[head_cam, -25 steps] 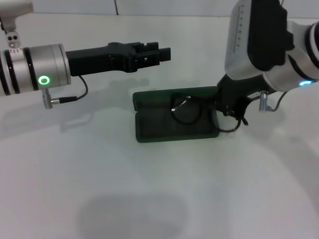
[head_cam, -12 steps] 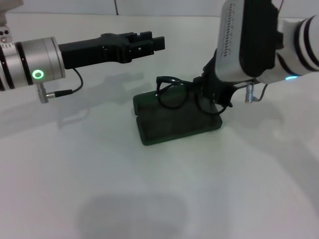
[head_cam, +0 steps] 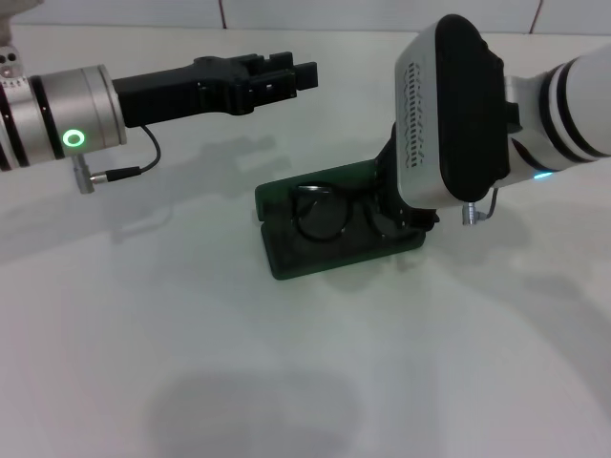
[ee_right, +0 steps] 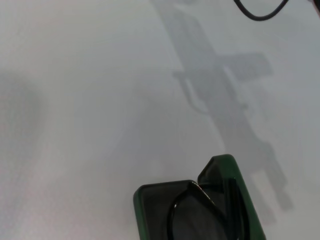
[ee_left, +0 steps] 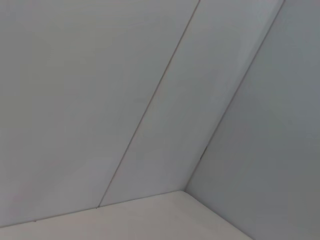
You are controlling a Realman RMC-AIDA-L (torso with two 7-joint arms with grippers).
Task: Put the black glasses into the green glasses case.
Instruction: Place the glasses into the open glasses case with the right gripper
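We see the black glasses (head_cam: 329, 212) lying in the open green glasses case (head_cam: 286, 260), light, thin, fragile, best pinched at the frame; right gripper (head_cam: 406, 221) over them, grip unreadable; left gripper (head_cam: 286, 81) part open, parked.

**Colours on the table**

The green glasses case (head_cam: 286, 258) is dark green with a dark interior. The black glasses (head_cam: 329, 212) have thin black frames. The table (head_cam: 286, 382) is plain white. The left gripper (head_cam: 291, 78) is black, its silver wrist bearing a glowing green ring light (head_cam: 71, 141).
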